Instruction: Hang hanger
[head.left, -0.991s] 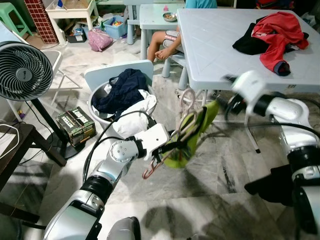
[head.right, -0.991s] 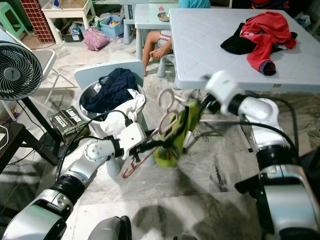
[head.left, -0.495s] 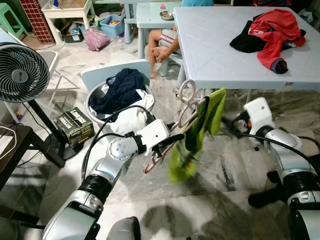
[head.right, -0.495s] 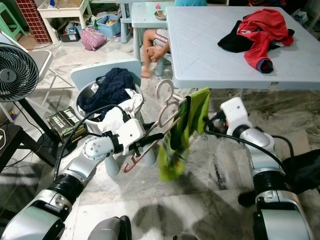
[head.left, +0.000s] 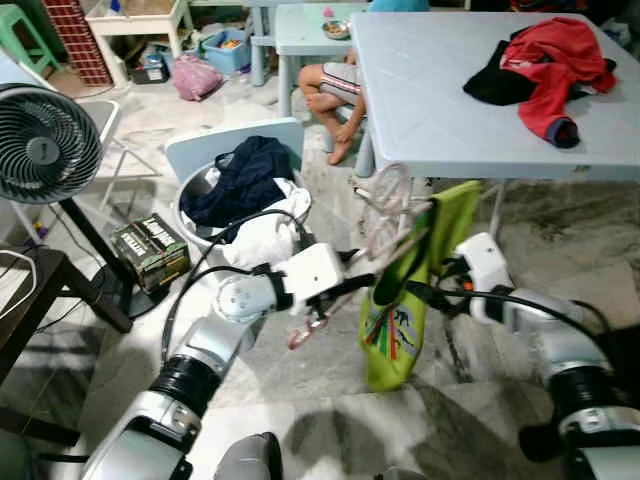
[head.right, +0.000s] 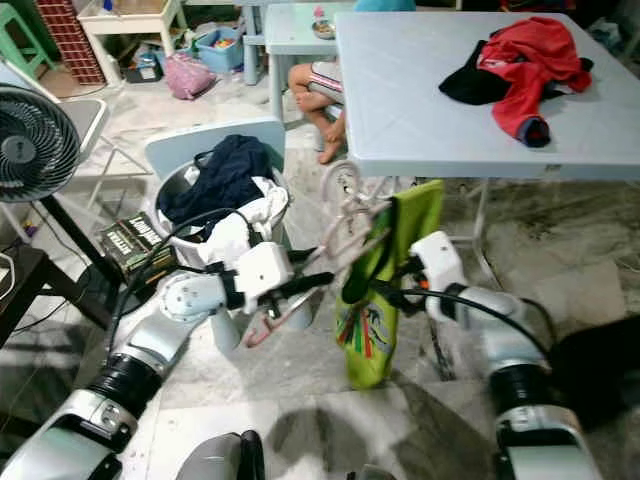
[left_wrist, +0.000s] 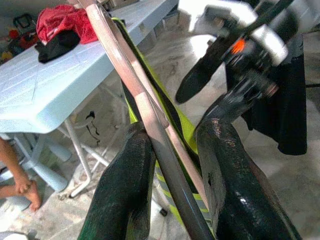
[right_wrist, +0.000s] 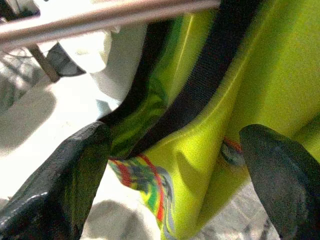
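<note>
Marble floor below: my left claw (head.left: 345, 288) clamps the pink hanger (left_wrist: 150, 120); my right claw (right_wrist: 175, 165), spread beside the green shirt (head.left: 400, 310), could drag it off.

One hanger (head.left: 385, 215), one green garment (head.left: 405, 300)

Head eyes look down at the floor and desk (head.left: 440, 110); both wrist views sit close on the green garment (right_wrist: 225, 125).
</note>
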